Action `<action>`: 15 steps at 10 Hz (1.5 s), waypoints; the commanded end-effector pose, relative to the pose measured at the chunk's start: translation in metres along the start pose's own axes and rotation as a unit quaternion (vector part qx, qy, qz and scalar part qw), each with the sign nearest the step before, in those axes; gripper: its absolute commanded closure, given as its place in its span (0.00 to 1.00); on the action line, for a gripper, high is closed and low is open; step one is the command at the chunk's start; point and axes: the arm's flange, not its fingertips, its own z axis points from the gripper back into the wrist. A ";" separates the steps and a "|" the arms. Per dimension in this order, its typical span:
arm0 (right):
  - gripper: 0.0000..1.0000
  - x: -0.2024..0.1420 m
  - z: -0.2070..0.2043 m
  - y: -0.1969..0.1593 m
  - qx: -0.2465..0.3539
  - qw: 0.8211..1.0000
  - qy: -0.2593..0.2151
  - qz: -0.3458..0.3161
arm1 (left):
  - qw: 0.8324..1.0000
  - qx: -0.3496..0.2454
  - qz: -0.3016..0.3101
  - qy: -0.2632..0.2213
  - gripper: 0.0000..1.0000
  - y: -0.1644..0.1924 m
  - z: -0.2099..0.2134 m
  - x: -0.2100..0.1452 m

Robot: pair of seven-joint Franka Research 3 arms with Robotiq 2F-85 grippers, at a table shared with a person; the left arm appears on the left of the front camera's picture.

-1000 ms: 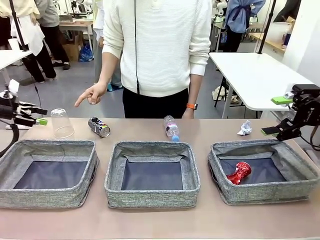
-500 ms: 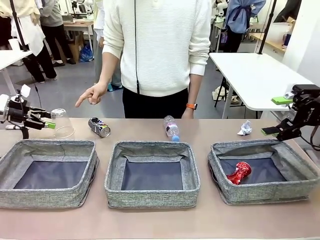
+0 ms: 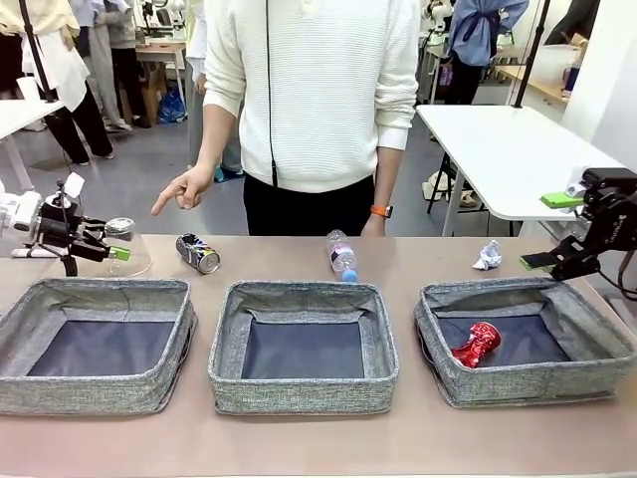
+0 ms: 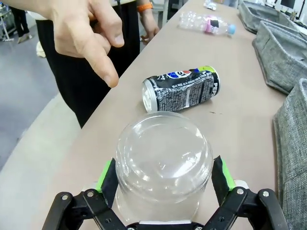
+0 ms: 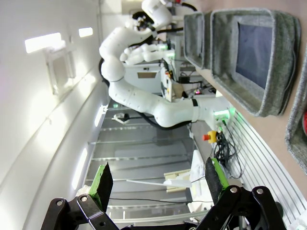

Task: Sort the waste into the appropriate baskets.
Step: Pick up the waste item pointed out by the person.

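The bench [image 3: 418, 438] is carrying three grey baskets in a row: the middle basket [image 3: 304, 393], with the left basket [image 3: 95, 393] and the right basket [image 3: 528, 383] sitting on either side of it. A person is standing beyond the middle basket, and the person's hand [image 3: 182, 189] is pointing downward behind and to the left of it.

Far left of the middle basket, the left pincer [image 3: 111, 239] is reaching sideways, its fingers spread around the clear plastic cup [image 3: 134, 257], the green pads lying just beside the cup's walls. Far right of the middle basket, the right pincer [image 3: 550, 231] is hanging spread wide and holding nothing.

The small bottle [image 3: 341, 254] is lying just behind the middle basket. The dark can [image 3: 197, 252] is lying behind its left corner. The crushed red can [image 3: 476, 345] is resting inside the right basket, and the paper ball [image 3: 487, 256] is sitting behind that basket.
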 end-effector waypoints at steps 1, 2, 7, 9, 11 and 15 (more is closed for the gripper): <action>0.00 0.001 0.000 0.006 0.006 1.000 0.000 -0.007 | 1.000 -0.007 0.002 -0.004 0.00 -0.001 0.000 -0.003; 0.00 0.001 0.000 0.006 0.006 1.000 0.000 -0.007 | 1.000 -0.008 0.004 -0.004 0.00 -0.001 0.000 -0.004; 0.00 0.001 0.000 0.006 0.006 1.000 0.000 -0.007 | 1.000 -0.010 0.004 -0.013 0.25 -0.005 -0.008 -0.004; 0.00 0.001 0.000 0.006 0.006 1.000 0.000 -0.007 | 1.000 -0.009 0.006 -0.012 0.44 -0.005 -0.010 -0.003; 0.00 0.001 0.000 0.006 0.006 1.000 0.000 -0.007 | 1.000 -0.011 0.011 -0.011 0.64 -0.005 -0.011 -0.003; 0.00 0.001 0.000 0.006 0.006 1.000 0.000 -0.007 | 1.000 -0.010 0.014 -0.009 0.64 -0.005 -0.009 -0.001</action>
